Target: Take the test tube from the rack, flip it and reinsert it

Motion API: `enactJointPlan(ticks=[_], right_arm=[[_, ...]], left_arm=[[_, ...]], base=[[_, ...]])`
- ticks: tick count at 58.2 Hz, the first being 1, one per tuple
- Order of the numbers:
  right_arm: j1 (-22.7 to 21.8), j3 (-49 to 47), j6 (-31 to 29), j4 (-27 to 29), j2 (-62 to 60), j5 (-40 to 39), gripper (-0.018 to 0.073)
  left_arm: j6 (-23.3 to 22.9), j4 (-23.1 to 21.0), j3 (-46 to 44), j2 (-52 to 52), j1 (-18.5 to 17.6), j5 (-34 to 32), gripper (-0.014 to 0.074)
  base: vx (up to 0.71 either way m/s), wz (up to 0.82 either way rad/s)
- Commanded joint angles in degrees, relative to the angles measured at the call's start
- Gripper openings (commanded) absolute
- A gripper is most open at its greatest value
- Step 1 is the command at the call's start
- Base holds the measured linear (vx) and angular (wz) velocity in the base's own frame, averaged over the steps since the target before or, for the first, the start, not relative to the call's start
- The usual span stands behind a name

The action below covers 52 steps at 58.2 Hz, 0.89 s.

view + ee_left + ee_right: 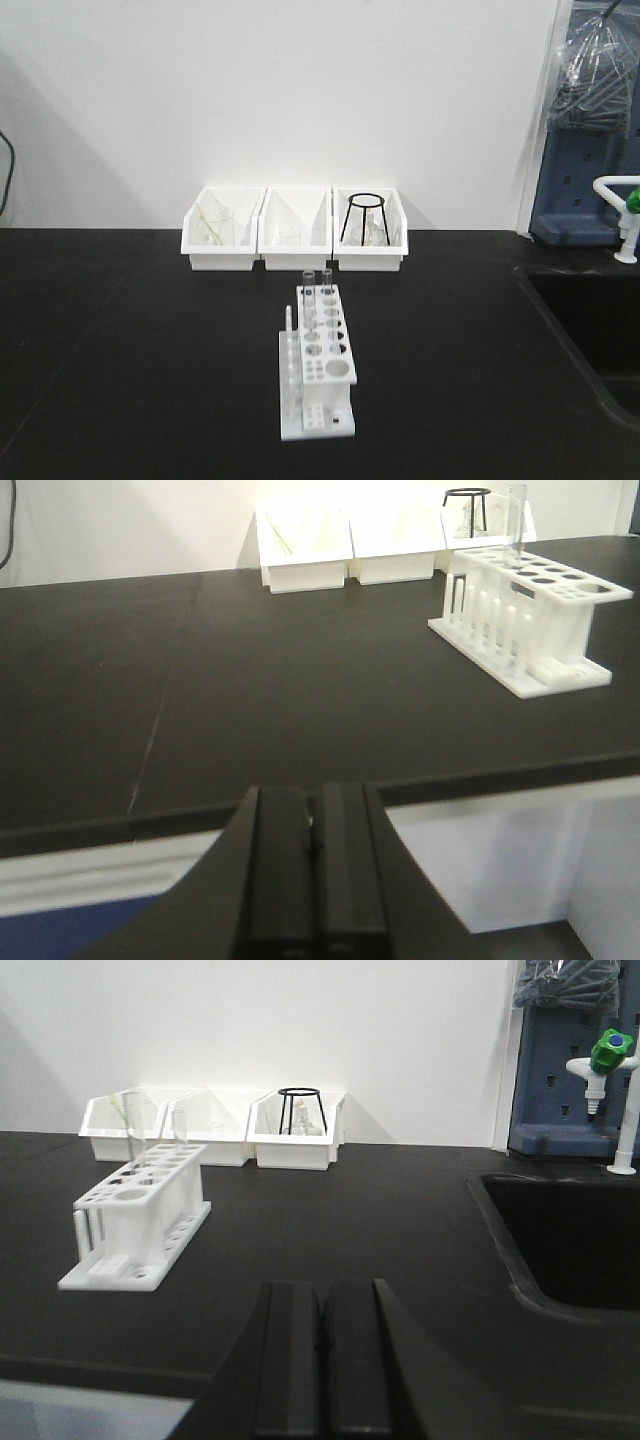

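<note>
The white rack (pixel 318 365) stands in the middle of the black table, with thin pegs along its left side. Two clear test tubes (pixel 309 292) stand upright in its far holes, side by side. The rack also shows in the left wrist view (pixel 520 620) at far right, with a tube (pixel 516 520) in it, and in the right wrist view (pixel 138 1215) at left, with a tube (pixel 180 1128). My left gripper (pixel 313 830) is shut and empty, back over the table's front edge. My right gripper (pixel 320 1320) is shut and empty, also near the front edge. Neither gripper shows in the front view.
Three white bins (pixel 295 230) line the wall behind the rack; the right one holds a black wire stand (pixel 364 218). A sink (pixel 600 320) is sunk into the table at right, with a green-capped tap (pixel 605 1070) behind it.
</note>
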Motion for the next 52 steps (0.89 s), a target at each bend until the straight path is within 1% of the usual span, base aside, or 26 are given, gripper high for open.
enactJointPlan(ticks=[1,32,52], right_arm=[[-0.38,0.09,-0.52,-0.40,-0.81,-4.61,-0.0011],[-0.38,0.09,-0.52,-0.40,-0.81,-4.61,-0.0011],[-0.38,0.09,-0.52,-0.40,-0.81,-4.61,-0.0011]], left_arm=[[-0.50,-0.12,-0.23,-0.45,-0.01,-4.61,-0.0006],[-0.50,-0.12,-0.23,-0.45,-0.01,-4.61,-0.0006],[-0.50,-0.12,-0.23,-0.45,-0.01,-4.61,-0.0006]], base=[[0.37,-0.05],[0.35,-0.03],[0.25,0.01]])
